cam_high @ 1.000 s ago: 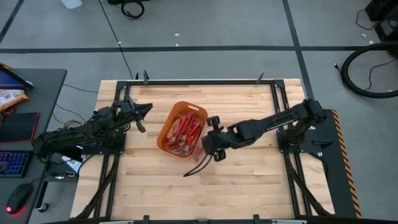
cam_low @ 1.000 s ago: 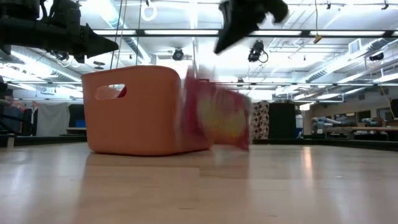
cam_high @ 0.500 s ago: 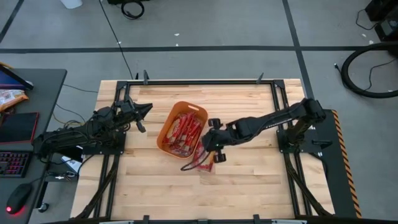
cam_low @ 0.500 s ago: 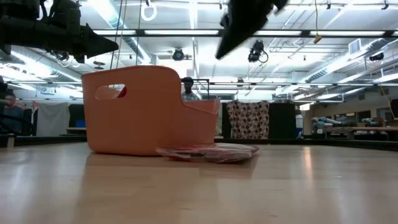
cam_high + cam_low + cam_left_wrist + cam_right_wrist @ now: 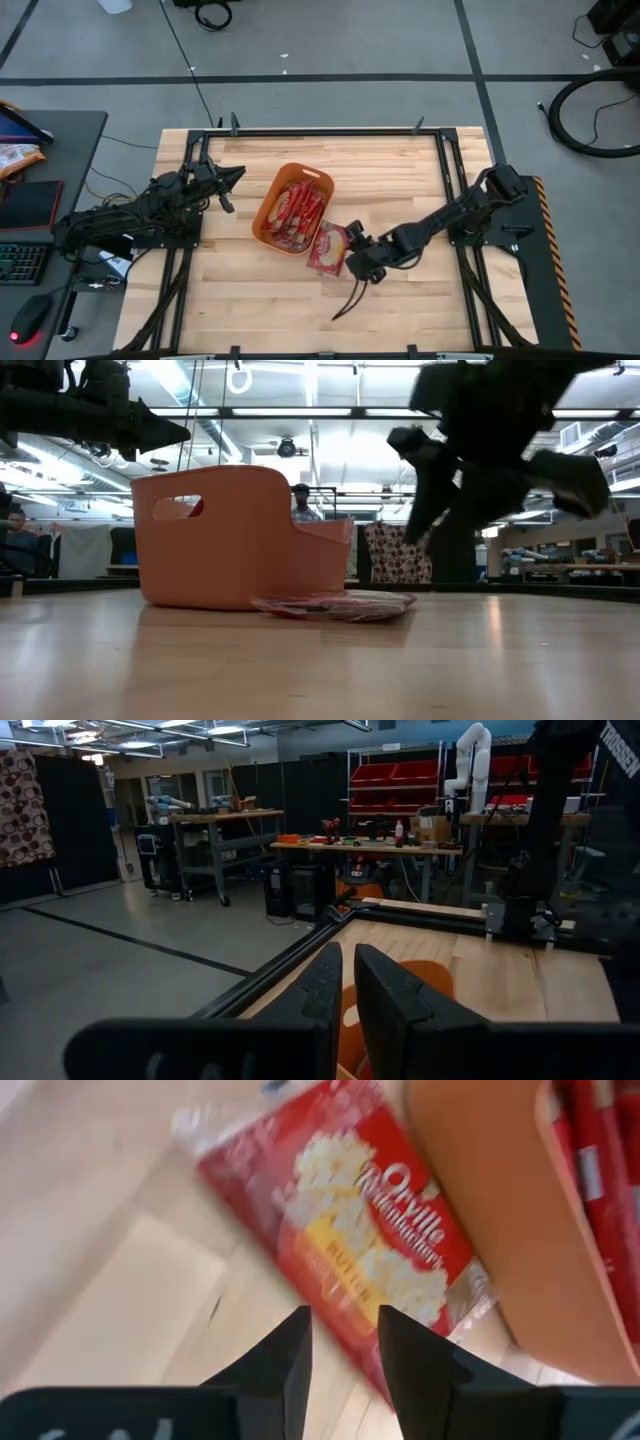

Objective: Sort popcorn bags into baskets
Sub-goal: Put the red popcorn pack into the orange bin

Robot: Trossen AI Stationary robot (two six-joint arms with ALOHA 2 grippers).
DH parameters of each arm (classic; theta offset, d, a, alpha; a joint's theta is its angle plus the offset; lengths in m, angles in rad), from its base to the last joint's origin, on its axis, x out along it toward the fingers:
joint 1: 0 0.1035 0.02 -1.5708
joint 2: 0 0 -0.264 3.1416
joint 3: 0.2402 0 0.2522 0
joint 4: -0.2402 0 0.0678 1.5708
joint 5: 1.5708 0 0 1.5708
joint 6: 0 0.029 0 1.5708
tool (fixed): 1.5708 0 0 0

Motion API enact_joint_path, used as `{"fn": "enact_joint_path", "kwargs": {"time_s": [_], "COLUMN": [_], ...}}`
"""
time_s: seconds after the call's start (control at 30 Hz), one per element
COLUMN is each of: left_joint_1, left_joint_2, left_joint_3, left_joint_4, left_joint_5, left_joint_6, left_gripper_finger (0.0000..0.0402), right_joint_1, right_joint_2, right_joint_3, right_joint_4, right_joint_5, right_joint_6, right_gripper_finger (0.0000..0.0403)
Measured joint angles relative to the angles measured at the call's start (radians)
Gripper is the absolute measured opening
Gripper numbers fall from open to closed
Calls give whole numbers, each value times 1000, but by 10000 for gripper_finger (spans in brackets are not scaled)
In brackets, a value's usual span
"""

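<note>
An orange basket (image 5: 293, 208) stands mid-table with several red popcorn bags (image 5: 297, 210) inside. One red bag with a yellow popcorn picture (image 5: 328, 248) lies flat on the wood at the basket's near right corner; it also shows in the low view (image 5: 335, 604) and the right wrist view (image 5: 370, 1250). My right gripper (image 5: 352, 258) hovers just right of this bag, open and holding nothing; its fingers (image 5: 295, 1350) point toward the bag. My left gripper (image 5: 232, 178) waits in the air left of the basket, shut and holding nothing.
Dark metal rails (image 5: 320, 131) frame the tabletop. Bare wood (image 5: 260, 310) stretches across the near half. A desk with a keyboard and a mouse (image 5: 30, 318) stands beyond the left edge. A person (image 5: 302, 502) shows far behind the basket in the low view.
The bag, upright and blurred beside the basket a second ago, has fallen flat onto the wood by the basket's near right corner. My right gripper has gone down and toward the table's near right, away from the basket, and its fingers now stand apart.
</note>
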State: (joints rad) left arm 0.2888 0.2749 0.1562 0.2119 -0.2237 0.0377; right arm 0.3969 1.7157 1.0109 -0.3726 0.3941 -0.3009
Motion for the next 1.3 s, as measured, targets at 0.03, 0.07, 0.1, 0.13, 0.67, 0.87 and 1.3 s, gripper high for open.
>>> {"fn": "enact_joint_path", "kwargs": {"time_s": [0.03, 0.07, 0.1, 0.13, 0.67, 0.87, 1.3], "left_joint_1": [0, 0, 0, 0, 0, 0, 0], "left_joint_2": [0, 0, 0, 0, 0, 0, 0], "left_joint_3": [0, 0, 0, 0, 0, 0, 0], "left_joint_4": [0, 0, 0, 0, 0, 0, 0], "left_joint_5": [0, 0, 0, 0, 0, 0, 0], "left_joint_6": [0, 0, 0, 0, 1, 1, 1], "left_gripper_finger": [36, 36, 36, 36, 36, 36, 36], "right_joint_1": [4, 8, 9, 9, 9, -12, -39], "right_joint_2": [0, 0, 0, 0, 171, 177, 176], "right_joint_3": [-13, -25, -34, -43, -54, -55, -54], "right_joint_4": [7, 19, 33, 43, 214, 262, 249], "right_joint_5": [11, 21, 33, 39, 117, 116, 83], "right_joint_6": [-8, -12, -14, -16, -124, -123, -118], "right_gripper_finger": [125, 129, 133, 137, 149, 135, 15]}}
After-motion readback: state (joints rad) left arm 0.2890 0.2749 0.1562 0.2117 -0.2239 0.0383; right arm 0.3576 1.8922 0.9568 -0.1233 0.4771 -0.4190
